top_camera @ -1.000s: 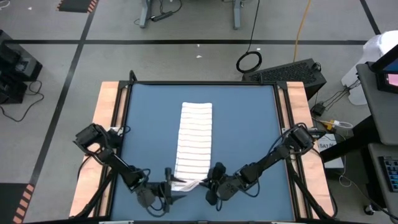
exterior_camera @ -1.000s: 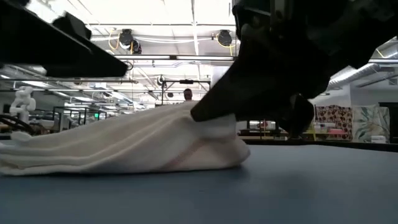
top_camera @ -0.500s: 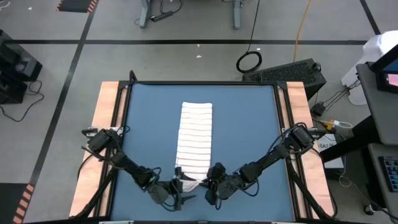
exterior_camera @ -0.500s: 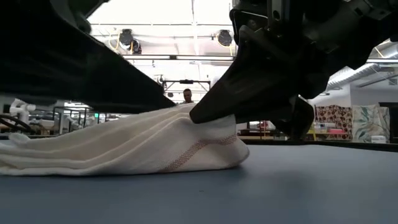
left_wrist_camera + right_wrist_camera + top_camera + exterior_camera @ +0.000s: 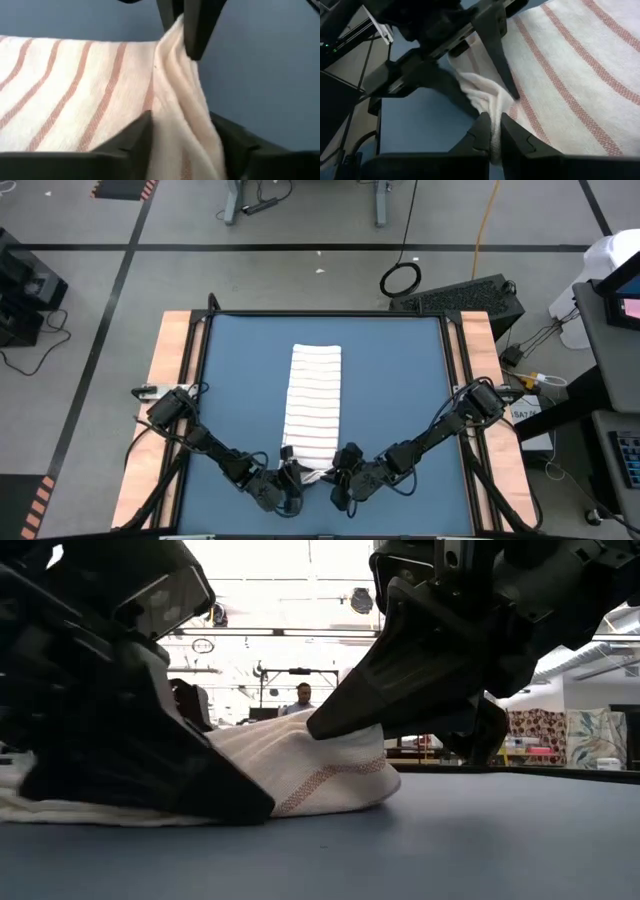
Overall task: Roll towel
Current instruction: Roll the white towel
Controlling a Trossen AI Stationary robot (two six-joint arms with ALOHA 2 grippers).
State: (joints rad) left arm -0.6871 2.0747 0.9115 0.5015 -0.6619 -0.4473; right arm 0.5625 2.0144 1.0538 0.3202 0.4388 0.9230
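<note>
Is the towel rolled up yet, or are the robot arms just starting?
Just starting. The towel already lies folded into a long flat strip on the table. Right now the right gripper pinches its near end, and the left gripper straddles the same bunched edge. No roll shows yet, so nearly the whole strip is left.

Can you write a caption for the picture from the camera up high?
Both arms meet at the near end of the striped towel: right gripper pinching it, left gripper around the edge.

table (image 5: 400, 380) open, grippers crowd towel (image 5: 313, 395) end
</note>
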